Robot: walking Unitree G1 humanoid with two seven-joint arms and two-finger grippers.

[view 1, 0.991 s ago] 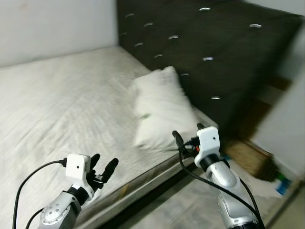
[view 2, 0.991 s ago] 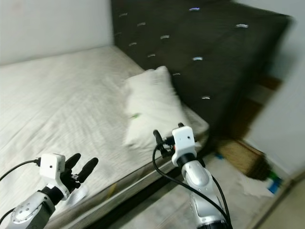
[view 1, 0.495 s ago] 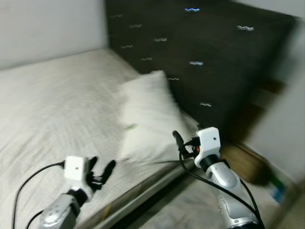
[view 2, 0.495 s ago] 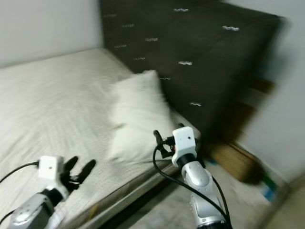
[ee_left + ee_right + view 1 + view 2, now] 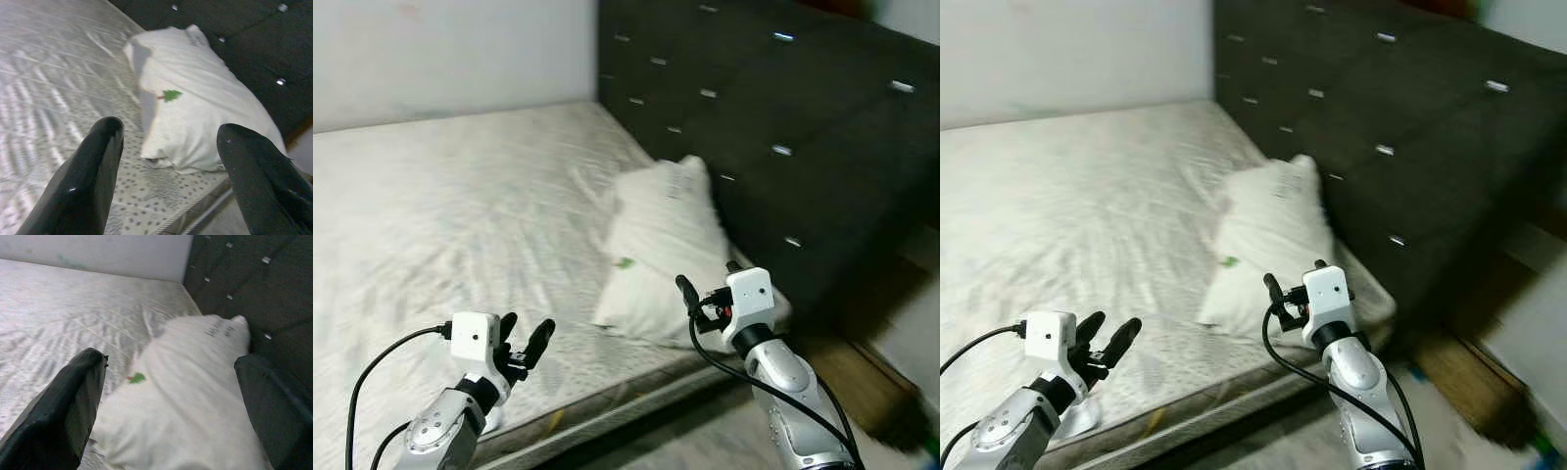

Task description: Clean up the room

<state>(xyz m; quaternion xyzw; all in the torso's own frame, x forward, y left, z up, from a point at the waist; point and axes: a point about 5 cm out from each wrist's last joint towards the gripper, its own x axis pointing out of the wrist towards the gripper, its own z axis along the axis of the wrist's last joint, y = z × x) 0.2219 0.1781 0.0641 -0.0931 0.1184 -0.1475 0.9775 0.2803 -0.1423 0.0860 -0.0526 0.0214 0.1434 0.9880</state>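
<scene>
The view has swung since a second ago; the pillow (image 5: 664, 250) lies as before on the bed (image 5: 460, 206), against the headboard (image 5: 783, 108). Both the left gripper (image 5: 524, 345) and right gripper (image 5: 707, 294) are still held spread and empty before it.

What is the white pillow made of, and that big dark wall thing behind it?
The pillow looks like soft woven cloth over stuffing: it sags and creases, and a small green tree is printed on it. The dark headboard seems padded fabric or maybe leather-like covering, dimpled by rows of shiny buttons; the blur leaves that open.
</scene>
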